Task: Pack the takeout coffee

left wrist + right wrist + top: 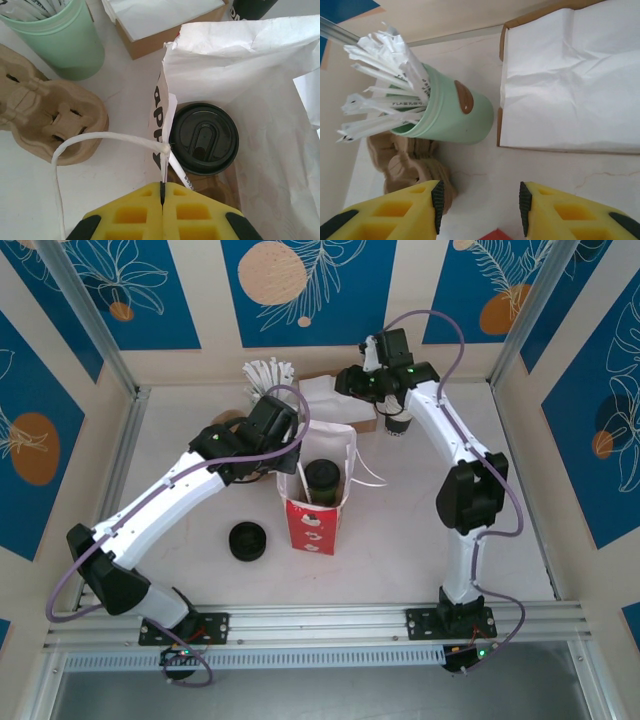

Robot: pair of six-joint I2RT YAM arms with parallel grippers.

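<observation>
In the left wrist view you get only the black lid of the takeout coffee, because the camera looks down on it from above. The bottom edge cuts off the left gripper, clamped on the bag's rim, and the top edge crops the mint-green straw cup and leaves a dark cup as a sliver. In the right wrist view the bottom edge crops the right gripper, and the red corner there is too small for you to identify.
</observation>
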